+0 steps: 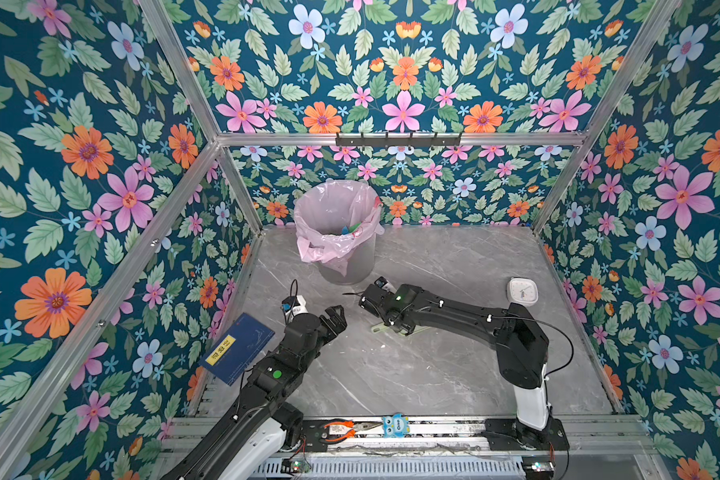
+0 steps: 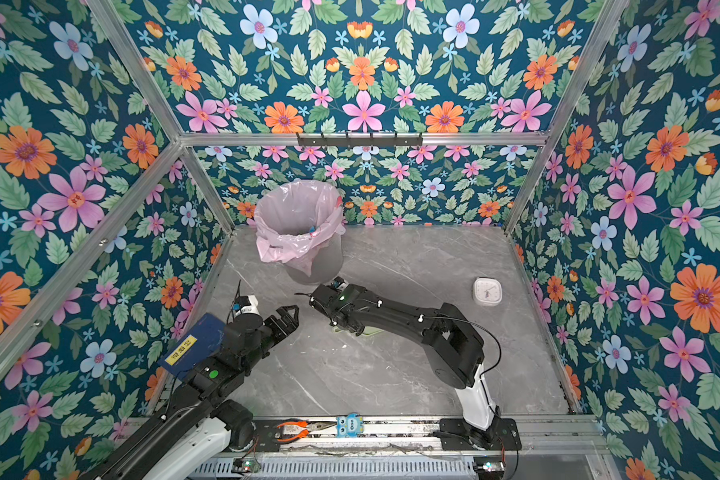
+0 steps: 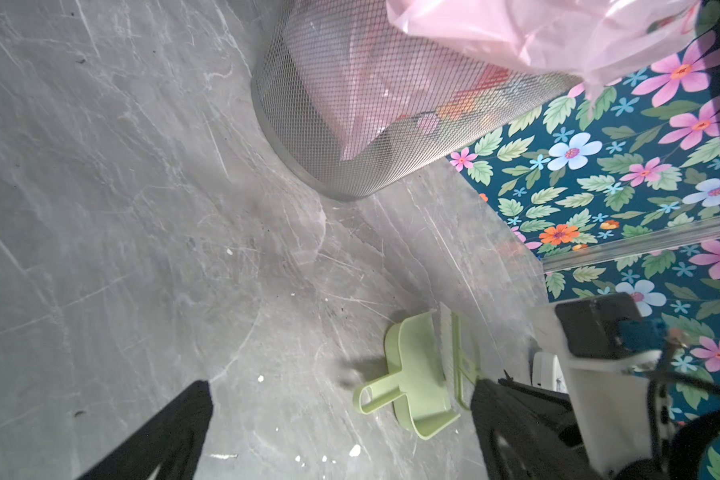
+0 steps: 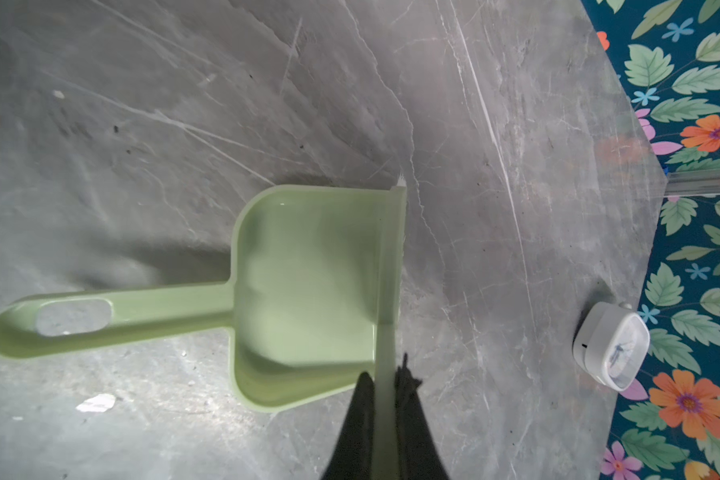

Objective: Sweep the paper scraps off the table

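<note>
Here the paper scraps (image 1: pixel 352 227) sit in the single bin (image 1: pixel 350 270), visible only from above, off the table (image 1: pixel 433 374). Only its wrist view shows the right gripper (image 4: pixel 385 374) pinching one brush (image 4: pixel 393 249) by one dustpan (image 4: pixel 304 291); the left gripper (image 1: pixel 338 319) gapes wide.

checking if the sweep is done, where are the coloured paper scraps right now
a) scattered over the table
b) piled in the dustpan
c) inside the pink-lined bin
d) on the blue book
c: the green and blue paper scraps show inside the pink-lined bin, while the dustpan lies empty on the table.
</note>
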### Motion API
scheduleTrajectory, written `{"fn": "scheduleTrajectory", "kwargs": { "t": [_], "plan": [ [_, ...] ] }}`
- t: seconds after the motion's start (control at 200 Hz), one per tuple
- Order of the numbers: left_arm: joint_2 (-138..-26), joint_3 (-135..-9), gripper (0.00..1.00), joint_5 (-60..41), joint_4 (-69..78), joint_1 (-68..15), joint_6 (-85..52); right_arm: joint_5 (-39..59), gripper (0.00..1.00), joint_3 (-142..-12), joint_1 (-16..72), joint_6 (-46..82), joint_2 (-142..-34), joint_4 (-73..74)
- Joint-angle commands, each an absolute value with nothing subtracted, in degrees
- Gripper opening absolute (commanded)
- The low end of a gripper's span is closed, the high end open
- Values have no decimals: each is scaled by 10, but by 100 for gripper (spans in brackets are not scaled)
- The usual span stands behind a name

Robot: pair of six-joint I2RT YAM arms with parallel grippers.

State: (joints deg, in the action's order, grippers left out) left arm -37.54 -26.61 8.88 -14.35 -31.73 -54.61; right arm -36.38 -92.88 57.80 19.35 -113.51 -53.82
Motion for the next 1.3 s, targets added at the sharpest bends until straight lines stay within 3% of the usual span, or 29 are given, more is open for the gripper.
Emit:
{"fn": "scheduleTrajectory", "kwargs": {
  "t": [0.0,0.09,0.445,0.64,0.715,0.77,0.785,0.8,0.915,1.015,1.295],
  "plan": [
    [-373,-266,99,92,-152,-316,-559,-348,42,-919,595,197,-1125,-538],
    [-365,-260,99,94,-146,-316,-564,-321,49,-917,600,197,-1115,-531],
    [-347,-261,99,92,-155,-315,-563,-84,51,-880,601,194,-1033,-470],
    [-397,-282,100,62,-99,-316,-494,-60,51,-828,575,205,-917,-446],
    [-445,-306,100,68,-92,-317,-447,-71,60,-775,545,206,-855,-429],
    [-478,-325,100,96,-91,-320,-420,-74,82,-723,512,212,-806,-405],
    [-487,-330,100,107,-91,-322,-414,-71,94,-710,501,213,-791,-398],
    [-494,-335,100,119,-91,-324,-406,-69,99,-697,490,213,-778,-391],
    [-535,-351,100,224,-52,-345,-346,-66,100,-641,399,208,-715,-376],
    [-555,-339,100,292,17,-350,-281,-130,100,-617,351,193,-687,-366],
    [-621,-238,100,459,354,-333,-53,-169,100,-520,333,206,-663,-194]
  ]
}}
